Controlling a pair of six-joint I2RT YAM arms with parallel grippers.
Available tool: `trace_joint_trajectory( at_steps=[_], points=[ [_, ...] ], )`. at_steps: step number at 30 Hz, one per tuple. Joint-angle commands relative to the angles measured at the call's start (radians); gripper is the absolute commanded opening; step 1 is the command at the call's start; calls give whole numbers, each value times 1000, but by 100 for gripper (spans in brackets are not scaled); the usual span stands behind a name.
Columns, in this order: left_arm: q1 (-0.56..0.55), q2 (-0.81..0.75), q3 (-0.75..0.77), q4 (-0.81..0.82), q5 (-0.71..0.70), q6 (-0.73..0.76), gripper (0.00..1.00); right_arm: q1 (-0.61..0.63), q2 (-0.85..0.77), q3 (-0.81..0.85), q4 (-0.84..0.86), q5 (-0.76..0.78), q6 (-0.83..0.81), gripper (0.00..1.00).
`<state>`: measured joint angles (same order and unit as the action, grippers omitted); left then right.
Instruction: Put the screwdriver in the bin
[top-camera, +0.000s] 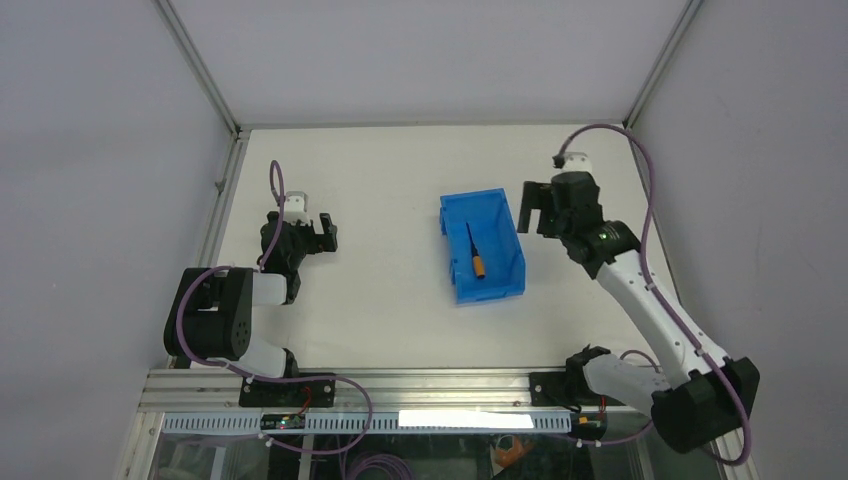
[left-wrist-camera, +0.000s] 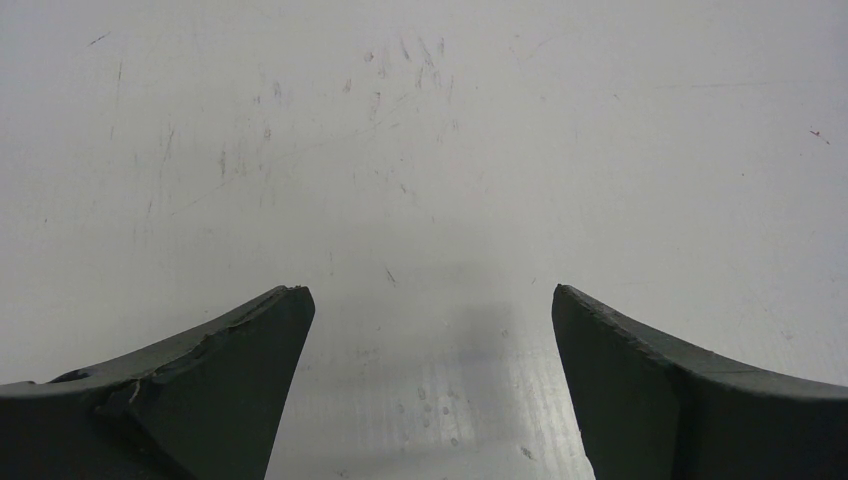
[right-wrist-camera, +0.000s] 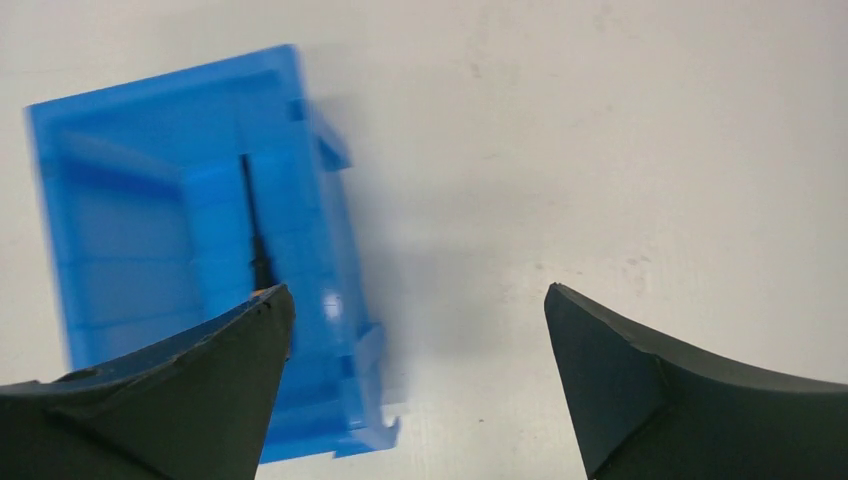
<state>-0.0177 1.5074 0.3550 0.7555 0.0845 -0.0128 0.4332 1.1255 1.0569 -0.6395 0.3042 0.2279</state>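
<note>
Aluminium rail (top-camera: 400, 385) runs across the bottom of the top view, and two arms are bolted to it: the left arm (top-camera: 215, 315) at lower left and the right arm (top-camera: 650, 300) at lower right, each trailing a purple cable (top-camera: 650, 200). Beyond them lies one white desk (top-camera: 380, 300).

Each arm carries one pair of dark fingers, two pairs in all. The left arm's fingers (left-wrist-camera: 210, 390) are spread apart with nothing between them, over bare desk in the left half of the top view. The right arm's fingers (right-wrist-camera: 190, 390) also stand wide apart and grip nothing. In the top view they sit just right of the bin's upper right corner.

There is one blue bin (top-camera: 500, 235), right of centre in the top view, and one screwdriver (top-camera: 474, 248). The screwdriver lies inside the bin on its floor. Its orange handle points to the lower edge of the frame and its thin black shaft to the upper edge.

The top view alone shows the whole screwdriver, handle included, and both arms together. The right wrist view shows the bin close, blurred, at the left of its frame. There the black shaft shows, while the handle end is almost all hidden behind the left-of-frame finger. The left wrist view gives only its two finger tips and scuffed, scratched desk between and beyond them, marks too fine for the top view to show.
</note>
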Motion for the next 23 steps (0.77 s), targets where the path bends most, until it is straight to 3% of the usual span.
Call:
trace_joint_trajectory(
  at_steps=[1, 5, 10, 17, 23],
  points=[
    [9, -1, 19, 66, 15, -9, 99, -127, -149, -204, 264, -11, -29, 99],
    [9, -1, 19, 67, 15, -9, 99, -221, -248, -410, 377, 24, 26, 99],
    [9, -1, 19, 67, 15, -9, 99, -243, -320, -581, 505, 50, 82, 99],
    [9, -1, 19, 67, 15, -9, 99, -244, -336, -642, 534, 129, 107, 99],
    [9, -1, 20, 67, 15, -9, 99, -243, -350, -650, 544, 94, 96, 99]
  ],
)
